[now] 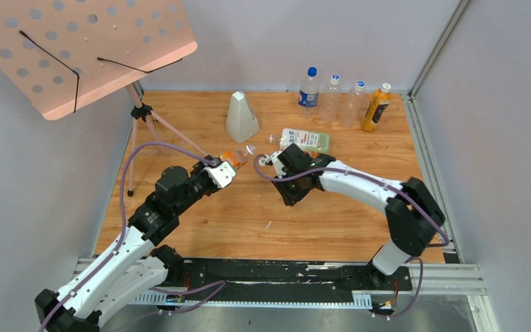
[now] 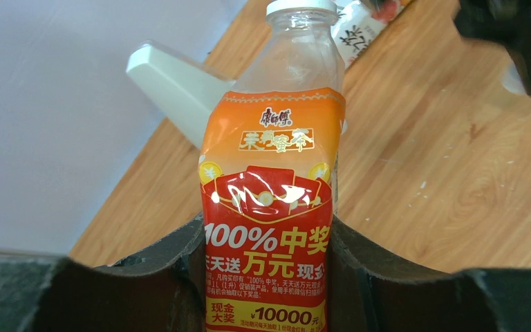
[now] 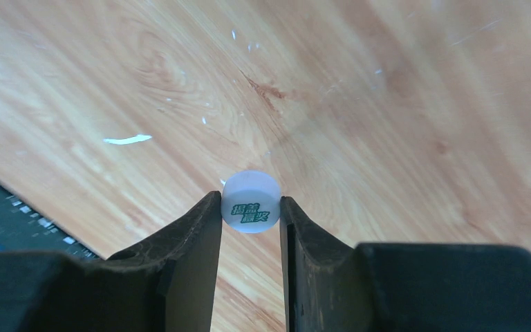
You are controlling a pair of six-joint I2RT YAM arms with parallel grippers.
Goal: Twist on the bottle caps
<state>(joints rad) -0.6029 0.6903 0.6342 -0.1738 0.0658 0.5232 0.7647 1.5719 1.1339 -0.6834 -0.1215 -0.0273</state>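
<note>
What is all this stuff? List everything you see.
orange-label bottle: one, clear, held centre-left
fitted cap: none on that bottle's neck
loose cap: one, white, held mid-table
green-label bottle: one, clear, lying centre-back
blue-label bottle: one, blue cap, back row
plain bottles: two, clear, back row
juice bottle: one, orange, back row
tapered block: one, white, back centre
music stand: one, pink, back left
table: one, wooden
arms: two, black-and-white, near edge
left gripper: one, black, shut on orange-label bottle
right gripper: one, black, shut on loose cap
</note>
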